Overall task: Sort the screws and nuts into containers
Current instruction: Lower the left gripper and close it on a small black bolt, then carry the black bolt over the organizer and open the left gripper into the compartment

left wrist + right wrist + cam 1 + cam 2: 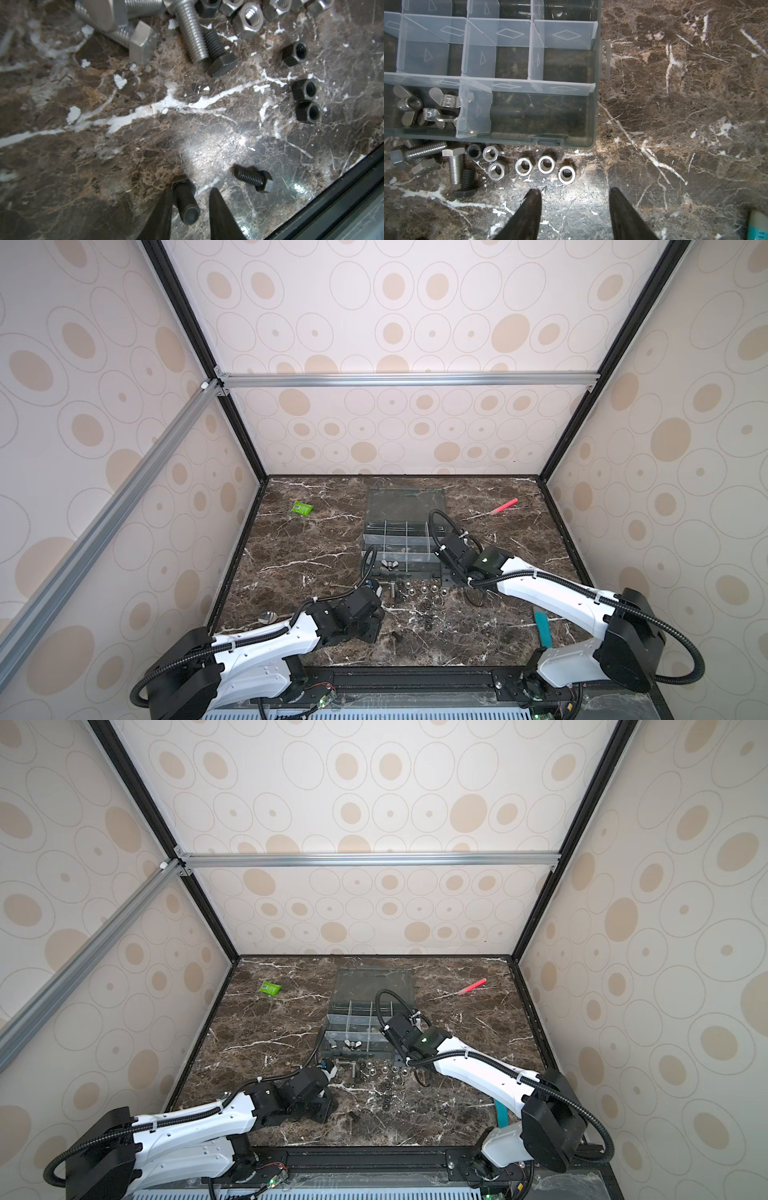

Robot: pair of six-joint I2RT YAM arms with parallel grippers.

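In the left wrist view a black screw [185,199] stands on its head on the marble between the fingers of my left gripper [190,189]. One finger touches it and a narrow gap shows at the other. A second black screw [253,178] lies close by. Silver screws [191,31] and silver nuts [248,20] are piled farther off, and black nuts [304,90] lie to one side. My right gripper [574,190] stands open over bare marble just short of a row of silver nuts [546,164], in front of the grey containers box [593,116]. One cell holds wing nuts [431,106].
The box's clear lid [405,499] lies open toward the back wall. A red pen [503,507] lies at the back right and a green packet [302,508] at the back left. A teal tool [542,628] lies near my right arm. The black front rail [332,197] runs close to my left gripper.
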